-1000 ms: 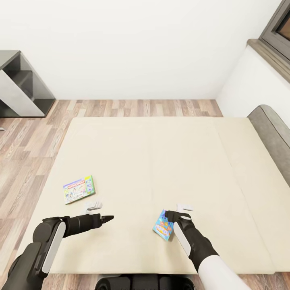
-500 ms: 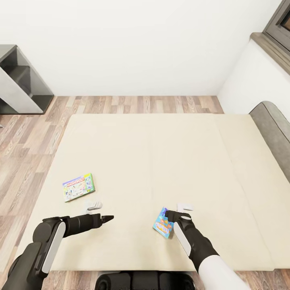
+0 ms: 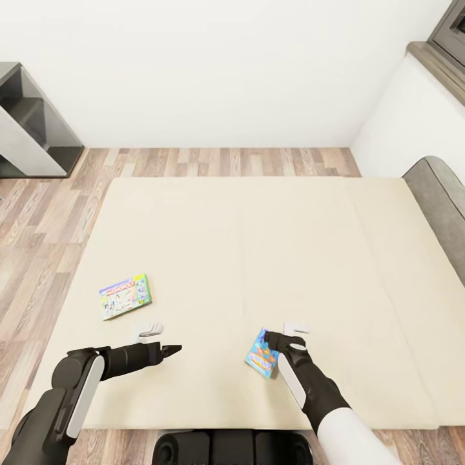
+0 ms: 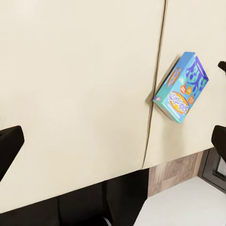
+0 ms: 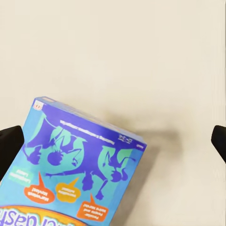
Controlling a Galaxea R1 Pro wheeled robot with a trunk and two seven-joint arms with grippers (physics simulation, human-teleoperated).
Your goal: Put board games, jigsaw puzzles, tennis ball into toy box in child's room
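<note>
Right gripper hangs low over the near part of the bed, with the blue board game just beside it on its inner side. In the right wrist view the two dark fingertips sit at opposite edges of the picture, wide apart, and the blue box lies below and between them; nothing is clamped, and whether a finger brushes the box I cannot tell. That box rests on the cream mattress with one end raised, casting a soft shadow, and in the head view its long axis runs on a slant from the near left toward the far right. The left wrist view shows the same box standing tilted beside the mattress seam. Left gripper is held out over the near left part of the bed, its fingers spread wide in its own wrist view, holding nothing. A second board game, green-edged with a pale cartoon face, lies flat on the mattress just beyond that gripper, toward the bed's left edge, its long axis running roughly across the bed with a slight tilt. Wood-plank floor borders the bed, and a grey shelf unit stands against the white wall.
</note>
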